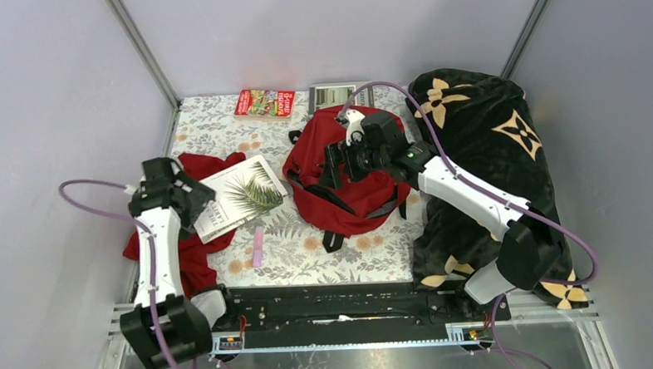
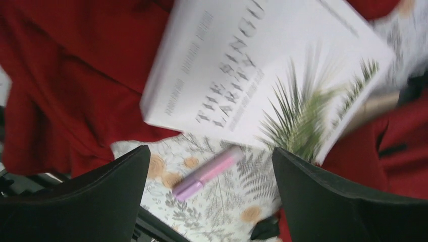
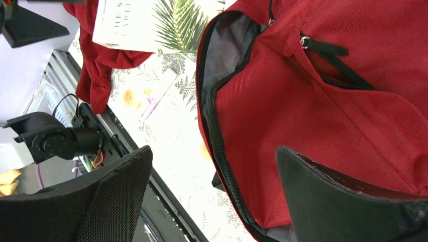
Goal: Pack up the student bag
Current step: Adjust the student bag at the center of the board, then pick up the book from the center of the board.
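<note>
The dark-red student bag (image 1: pixel 350 182) lies in the middle of the flowered table, its main zip partly open with grey lining showing (image 3: pixel 222 50). My right gripper (image 1: pixel 339 163) hovers over the bag, open and empty; its fingers (image 3: pixel 348 196) straddle the bag's edge (image 3: pixel 313 131). My left gripper (image 1: pixel 192 194) is open and empty above the left side of a white book with a palm leaf (image 1: pixel 239 197), which also shows in the left wrist view (image 2: pixel 262 65). A pink-purple pen (image 1: pixel 258 246) lies on the table below the book (image 2: pixel 208 172).
A thin red cloth (image 1: pixel 188 240) lies under the book at the left. A red book (image 1: pixel 265 103) and a grey-framed book (image 1: pixel 333 95) lie at the back. A black blanket with tan flowers (image 1: pixel 488 161) fills the right side.
</note>
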